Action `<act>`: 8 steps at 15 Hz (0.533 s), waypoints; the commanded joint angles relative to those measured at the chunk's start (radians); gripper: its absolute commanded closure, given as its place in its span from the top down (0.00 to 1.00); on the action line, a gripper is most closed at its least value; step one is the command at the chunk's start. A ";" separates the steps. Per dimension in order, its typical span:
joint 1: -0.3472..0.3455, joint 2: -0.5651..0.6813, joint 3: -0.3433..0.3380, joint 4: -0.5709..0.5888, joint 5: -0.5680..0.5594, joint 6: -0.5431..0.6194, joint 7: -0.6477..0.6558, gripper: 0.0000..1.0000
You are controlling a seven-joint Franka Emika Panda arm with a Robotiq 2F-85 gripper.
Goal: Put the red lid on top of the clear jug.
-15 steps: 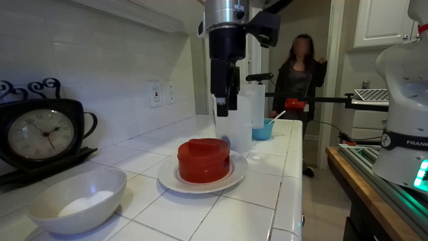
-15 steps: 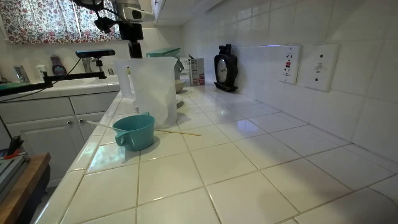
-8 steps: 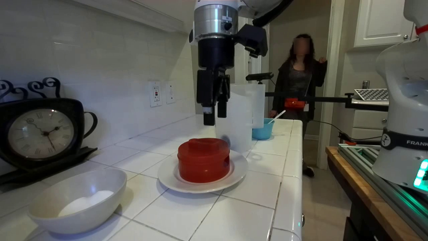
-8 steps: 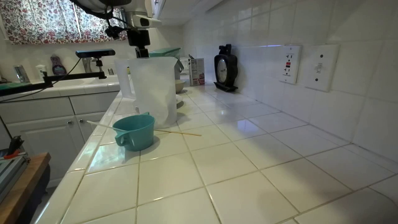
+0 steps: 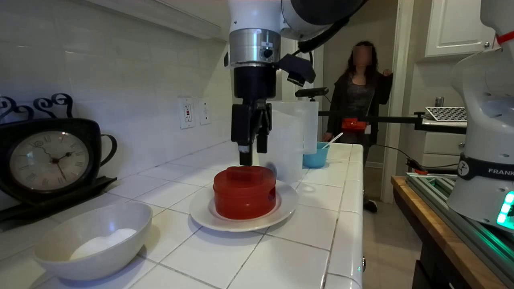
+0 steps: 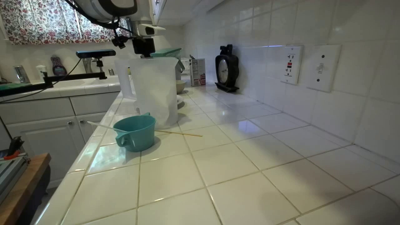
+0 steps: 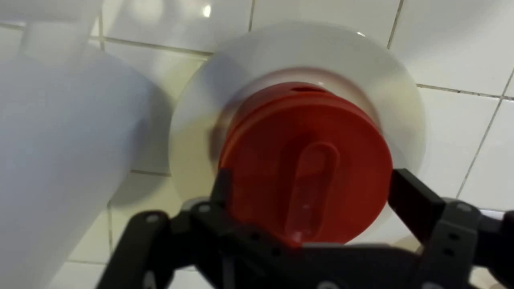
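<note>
The red lid (image 5: 244, 196) sits on a white plate (image 5: 286, 208), its raised ridge facing up. In the wrist view the lid (image 7: 353, 156) lies between my fingers. My gripper (image 5: 253, 155) is open and empty just above the lid, fingertips pointing down; whether they touch it I cannot tell. The translucent clear jug (image 5: 287, 140) stands upright behind the plate, its top open. It also shows in an exterior view (image 6: 154, 90), where it hides the lid and my fingers. In the wrist view the jug (image 7: 68, 160) fills the left side, close to the plate.
A blue cup (image 6: 137, 137) with a white stick stands beside the jug. A grey-white bowl (image 5: 94, 245) holds something white. A black clock (image 5: 52, 156) stands by the tiled wall. A camera on a black bar (image 5: 373, 119) reaches toward the jug. A person (image 5: 361, 96) stands in the doorway.
My gripper has come down from beside the jug's top to just above the red lid, moving toward the plate and the wall. The lid, plate and jug have not moved.
</note>
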 commanded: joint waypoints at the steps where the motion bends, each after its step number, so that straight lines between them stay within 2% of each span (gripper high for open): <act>1: 0.026 0.024 -0.023 0.018 -0.042 0.014 0.037 1.00; 2: 0.027 0.027 -0.024 0.019 -0.043 0.015 0.036 1.00; 4: 0.032 0.033 -0.029 0.019 -0.054 0.023 0.042 0.92; 6: 0.036 0.038 -0.034 0.019 -0.067 0.027 0.050 0.79; 8: 0.039 0.043 -0.037 0.019 -0.076 0.029 0.056 0.73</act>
